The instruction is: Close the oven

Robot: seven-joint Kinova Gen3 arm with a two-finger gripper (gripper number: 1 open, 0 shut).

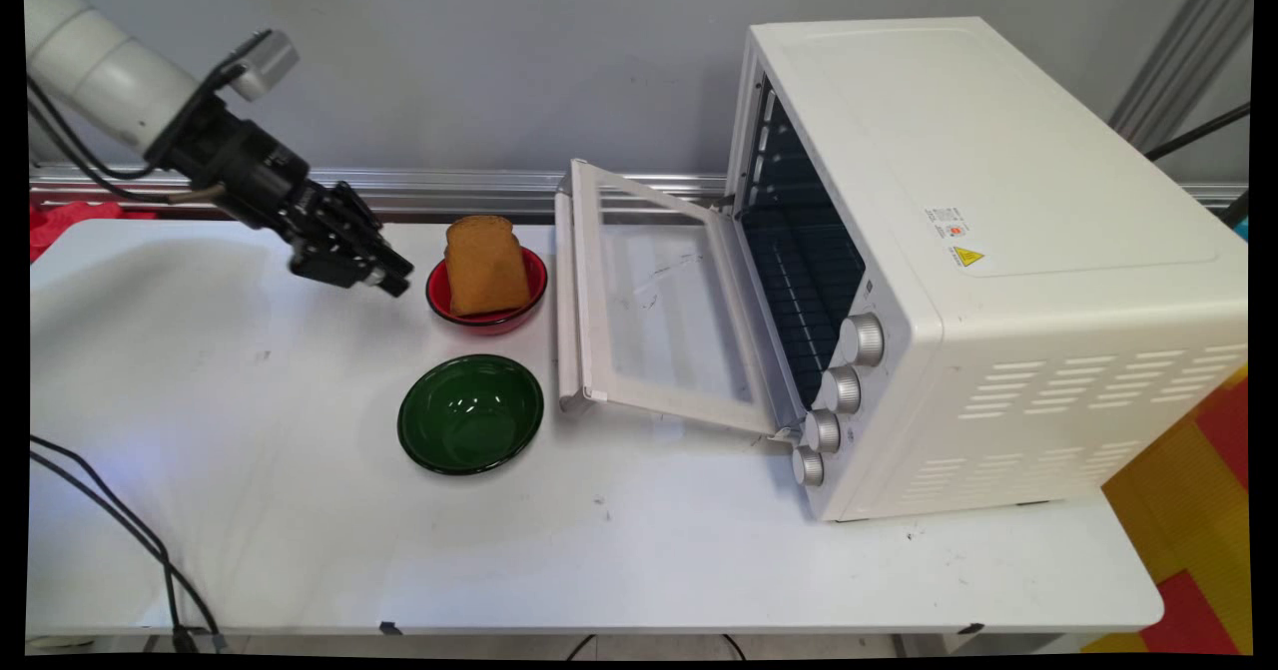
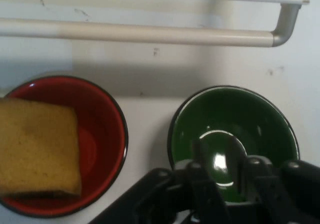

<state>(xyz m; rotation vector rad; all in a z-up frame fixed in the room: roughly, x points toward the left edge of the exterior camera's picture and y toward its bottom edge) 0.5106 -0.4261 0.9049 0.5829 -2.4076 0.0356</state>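
Gripper [image 1: 391, 281]: jaws closed, empty, above table [image 1: 250, 400], just left of red bowl [image 1: 486, 313] holding bread slice [image 1: 485, 266]; green bowl [image 1: 470, 413] nearer.

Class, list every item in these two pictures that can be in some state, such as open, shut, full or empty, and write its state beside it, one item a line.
Toaster oven: door open, folded down; nothing seen on its rack.
Red bowl: holds a slice of bread, leaning upright.
Green bowl: empty, right way up.
Hand: fingers shut, holding nothing, in the air left of the red bowl.
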